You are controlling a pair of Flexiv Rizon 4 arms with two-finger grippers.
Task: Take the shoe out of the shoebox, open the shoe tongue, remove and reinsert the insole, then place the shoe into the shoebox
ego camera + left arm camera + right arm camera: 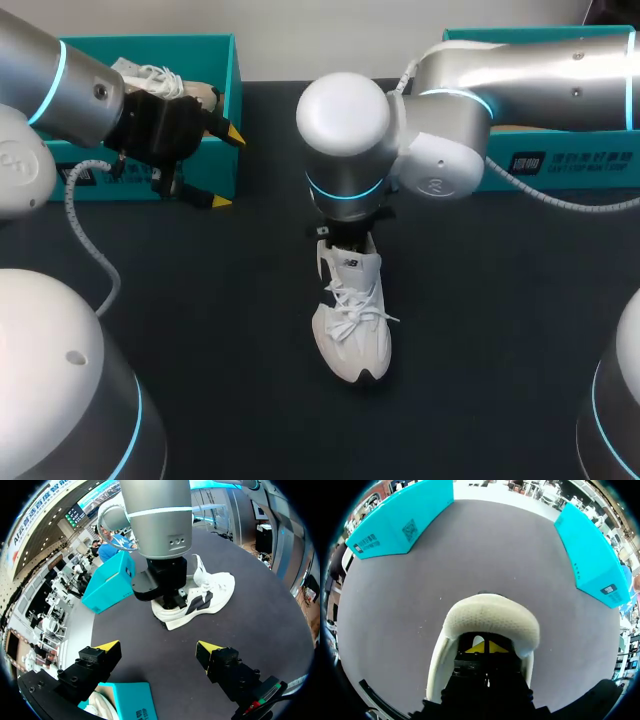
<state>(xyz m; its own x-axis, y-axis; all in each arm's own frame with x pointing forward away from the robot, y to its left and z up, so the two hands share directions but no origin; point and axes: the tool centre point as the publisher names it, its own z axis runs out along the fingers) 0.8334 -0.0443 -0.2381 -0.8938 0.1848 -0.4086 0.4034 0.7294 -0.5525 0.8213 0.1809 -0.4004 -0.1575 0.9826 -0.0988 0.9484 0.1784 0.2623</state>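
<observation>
The right gripper point(483, 646) is sunk into the mouth of the white shoe point(352, 325). Its yellow tips are drawn close together down inside, and the pale mesh upper arches just ahead of them. Whether they pinch the insole I cannot tell, since the insole itself is not in sight.

The shoe stands on its sole near the middle of the dark surface point(200, 330), toe toward the near edge and heel toward the far edge. Its laces are loose. The right arm comes down on it from above the heel.

The left gripper point(226, 168) hangs well apart from the shoe, toward the far left corner. It is spread wide with nothing in it, just beside the left shoebox point(232, 85), where a second shoe point(150, 78) lies. The right shoebox point(570, 165) sits at the far right corner, its inside mostly hidden behind the arm.

By my reading, the shoe is out of its box and the insole step is in hand. No insole lies anywhere on the surface, so the removal looks not yet done.

The next move needs a firm pinch on the insole's heel end and a pull up and back through the opening. The shoe is light and nothing pins it, so it may rise with the pull. The idle left gripper could steady it at the toe.
</observation>
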